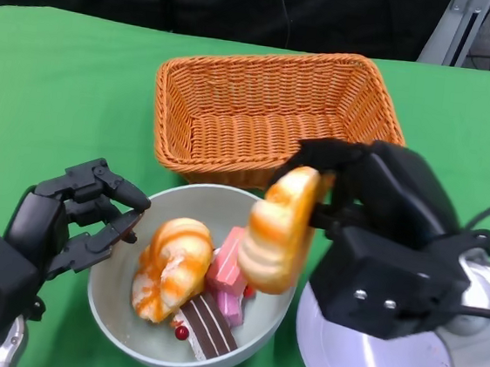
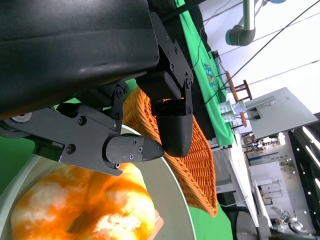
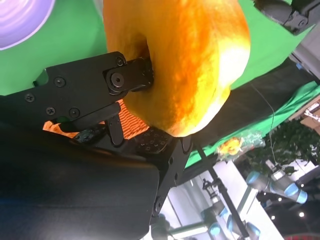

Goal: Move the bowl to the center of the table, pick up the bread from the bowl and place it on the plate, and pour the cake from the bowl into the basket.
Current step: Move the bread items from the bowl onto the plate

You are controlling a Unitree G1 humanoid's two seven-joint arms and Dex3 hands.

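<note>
Green cloth-covered table (image 1: 72,78) fills the head view, running off every edge but the far one, where dark background takes over. On it, toward the far side, sits the rectangular orange wicker basket (image 1: 270,116), its near right corner hidden behind the right hand; the left wrist view catches only a slice of that weave (image 2: 197,165) past the fingers. Lower right, the round lavender plate (image 1: 358,362) is partly covered by the silver right forearm and cut off by the frame; in the right wrist view just a pale curved sliver (image 3: 22,17) shows at one corner. In front of the basket and just beside it, the pale grey-green round bowl (image 1: 118,310) is just inside the bottom edge of the head view. The right hand (image 1: 348,203) grips a golden-orange and white glazed bread roll (image 1: 279,231), lifted above the bowl's right rim — the right wrist view shows a fingertip (image 3: 137,75) pressed into the roll's side (image 3: 190,60), which fills the upper middle of that frame. The left hand (image 1: 84,210) holds nothing, fingers closed together at the bowl's left rim; whether they touch it is hard to tell. In the bowl lie a second orange and white bread roll (image 1: 170,268), blurred in the left wrist view (image 2: 80,210), pink cake slices (image 1: 228,278), a chocolate striped cake slice (image 1: 208,329) and two small red berries (image 1: 181,332) — part of the cake is hidden behind the lifted roll.
</note>
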